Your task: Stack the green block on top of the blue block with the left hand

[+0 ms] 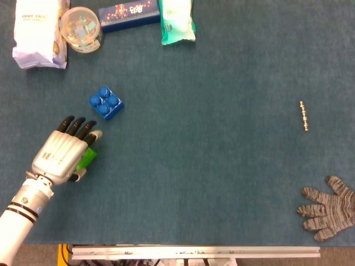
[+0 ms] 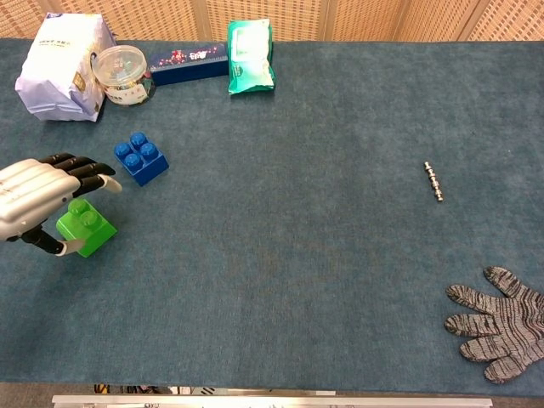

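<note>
The blue block sits studs-up on the teal cloth at the left. The green block is nearer the front, half under my left hand. The hand's fingers stretch over the block's top and its thumb lies against the block's near-left side, but the block is not held. Its studs show upright in the chest view. A short gap separates the green block from the blue one. My right hand is in neither view.
At the back left stand a white bag, a clear round tub, a dark blue box and a green wipes pack. A small metal chain piece lies at the right, and a grey knit glove at the front right.
</note>
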You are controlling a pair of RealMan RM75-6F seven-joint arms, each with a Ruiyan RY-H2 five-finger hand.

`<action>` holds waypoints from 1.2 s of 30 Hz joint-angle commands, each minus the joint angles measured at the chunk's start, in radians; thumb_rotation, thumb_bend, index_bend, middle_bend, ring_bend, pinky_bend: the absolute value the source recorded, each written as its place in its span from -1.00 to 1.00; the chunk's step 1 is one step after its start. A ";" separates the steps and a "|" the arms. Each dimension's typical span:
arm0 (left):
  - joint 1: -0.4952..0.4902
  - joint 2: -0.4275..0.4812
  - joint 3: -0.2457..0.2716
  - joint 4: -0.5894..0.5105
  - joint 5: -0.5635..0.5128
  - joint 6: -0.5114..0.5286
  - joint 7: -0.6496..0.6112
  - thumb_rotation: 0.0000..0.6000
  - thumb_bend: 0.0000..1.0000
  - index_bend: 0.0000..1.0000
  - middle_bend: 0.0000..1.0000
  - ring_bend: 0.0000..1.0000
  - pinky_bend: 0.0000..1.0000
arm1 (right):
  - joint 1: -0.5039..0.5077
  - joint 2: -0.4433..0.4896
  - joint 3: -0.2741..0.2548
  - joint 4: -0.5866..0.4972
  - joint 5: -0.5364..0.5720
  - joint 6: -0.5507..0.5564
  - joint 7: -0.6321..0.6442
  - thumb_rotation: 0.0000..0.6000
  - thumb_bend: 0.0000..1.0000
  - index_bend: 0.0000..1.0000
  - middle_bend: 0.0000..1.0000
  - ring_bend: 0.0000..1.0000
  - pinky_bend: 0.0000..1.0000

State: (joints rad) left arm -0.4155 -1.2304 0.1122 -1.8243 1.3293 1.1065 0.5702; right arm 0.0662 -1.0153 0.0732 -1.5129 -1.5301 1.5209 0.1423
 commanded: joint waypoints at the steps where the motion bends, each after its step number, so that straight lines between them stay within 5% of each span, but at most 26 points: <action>1: -0.002 -0.021 -0.023 0.021 -0.021 -0.004 -0.024 1.00 -0.56 -0.90 -0.74 -0.81 -0.82 | 0.000 0.000 -0.001 0.002 0.000 0.000 0.002 1.00 -0.57 -0.24 -0.25 -0.47 -0.22; 17: -0.015 -0.090 -0.061 0.058 -0.134 -0.017 0.029 0.73 -0.65 -1.00 -0.75 -0.81 -0.76 | -0.008 0.001 0.001 0.013 0.005 0.006 0.015 1.00 -0.57 -0.24 -0.25 -0.47 -0.22; 29: -0.016 -0.091 -0.076 0.087 -0.249 -0.015 0.067 0.80 -0.64 -1.00 -0.75 -0.78 -0.71 | -0.007 0.003 0.002 0.010 0.003 0.007 0.012 1.00 -0.57 -0.24 -0.25 -0.47 -0.22; 36: -0.023 -0.099 -0.101 0.139 -0.305 -0.013 0.058 0.87 -0.64 -0.83 -0.73 -0.73 -0.67 | -0.005 0.003 0.002 0.006 -0.001 0.008 0.009 1.00 -0.57 -0.24 -0.25 -0.47 -0.22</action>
State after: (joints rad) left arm -0.4364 -1.3272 0.0166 -1.6941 1.0328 1.0923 0.6300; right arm 0.0610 -1.0118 0.0754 -1.5067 -1.5307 1.5288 0.1517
